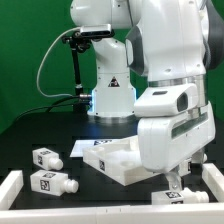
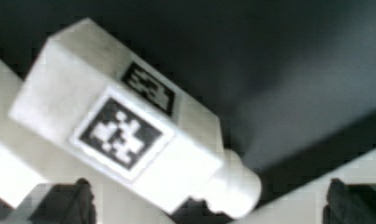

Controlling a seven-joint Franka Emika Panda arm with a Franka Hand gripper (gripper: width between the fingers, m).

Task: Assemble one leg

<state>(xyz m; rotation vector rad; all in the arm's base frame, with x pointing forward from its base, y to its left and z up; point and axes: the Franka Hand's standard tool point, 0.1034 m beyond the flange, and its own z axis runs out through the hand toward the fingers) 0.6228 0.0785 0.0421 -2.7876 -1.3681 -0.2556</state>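
So the gripper [image 1: 176, 180] is way down low, almost at the black table [image 1: 30, 125], near the front on the exterior view's right. The wrist view shows its two dark fingers [image 2: 60, 200] spread apart with nothing pinched between them. The leg [image 2: 135, 120] fills most of that shot: a stubby white peg lying slantwise on the dark surface, with two black-and-white tag markers on the faces you can see. Its rounded end pokes into the gap between the fingers. I can't see either finger actually touching it, so to me it's just lying there loose. From the exterior view, that same leg [image 1: 164, 194] sits right under the gripper, partly hidden by the front rail. It's just in front of the big white panel [image 1: 112, 160] with the raised rims, which lies flat mid-table. Two more legs are off toward the exterior view's left, well apart from the gripper. One leg [image 1: 45, 158] is further back and the other leg [image 1: 50, 184] closer to the front, both on their sides with tags showing. A white rail [image 1: 100, 215] runs along the front edge of the table and up the left side. The arm's white base [image 1: 108, 95] stands behind the panel, with a bluish glow at its foot.
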